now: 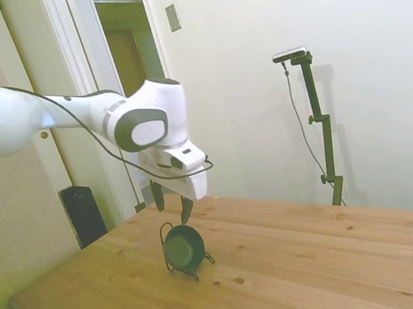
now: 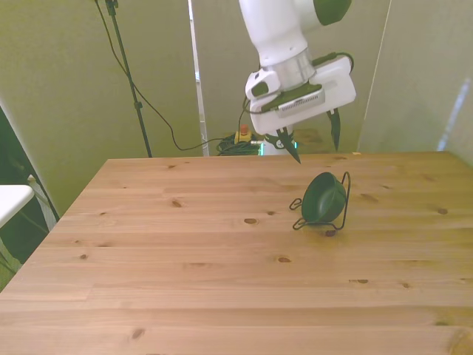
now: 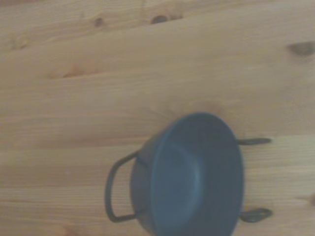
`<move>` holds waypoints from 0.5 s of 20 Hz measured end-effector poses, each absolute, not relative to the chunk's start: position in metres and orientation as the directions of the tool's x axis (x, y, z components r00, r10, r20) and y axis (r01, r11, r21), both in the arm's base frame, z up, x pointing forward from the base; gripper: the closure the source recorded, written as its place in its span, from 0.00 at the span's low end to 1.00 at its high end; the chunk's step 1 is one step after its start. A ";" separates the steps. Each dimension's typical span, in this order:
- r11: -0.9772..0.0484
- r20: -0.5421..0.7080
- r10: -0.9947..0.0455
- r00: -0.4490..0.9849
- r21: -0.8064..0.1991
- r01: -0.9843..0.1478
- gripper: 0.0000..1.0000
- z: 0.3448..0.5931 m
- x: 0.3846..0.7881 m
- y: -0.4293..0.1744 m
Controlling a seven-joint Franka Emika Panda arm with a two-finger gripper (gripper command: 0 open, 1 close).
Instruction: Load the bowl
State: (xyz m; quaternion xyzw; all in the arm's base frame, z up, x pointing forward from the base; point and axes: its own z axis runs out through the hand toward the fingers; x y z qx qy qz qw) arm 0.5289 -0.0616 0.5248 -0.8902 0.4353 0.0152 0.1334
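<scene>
— Wooden planks with dark knots make up the table (image 2: 185, 259); what stands over it?

— A white arm (image 1: 48, 119), its gripper (image 2: 314, 140) hanging just above the rack, fingers spread apart and holding nothing.

— And the bowl (image 2: 324, 198)?

— Small, round, dark green, matte. It sits tilted on its side in a thin black wire rack (image 2: 341, 216), toward the front view's right side of the table.

— What does the wrist view show?

— Its smooth hollow (image 3: 197, 177), with the rack's wire loop (image 3: 114, 189) beside it.
</scene>
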 end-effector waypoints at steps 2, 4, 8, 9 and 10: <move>-0.582 -0.053 -0.798 0.601 -0.192 -0.790 0.00 0.529 0.507 -0.066; -0.581 0.034 -0.812 0.583 -0.141 -0.801 0.00 0.520 0.488 -0.072; -0.599 0.084 -0.800 0.595 -0.049 -0.799 0.00 0.468 0.466 -0.059; -0.611 0.081 -0.791 0.607 -0.034 -0.791 0.00 0.455 0.463 -0.053; -0.621 0.079 -0.783 0.618 -0.023 -0.784 0.00 0.444 0.461 -0.047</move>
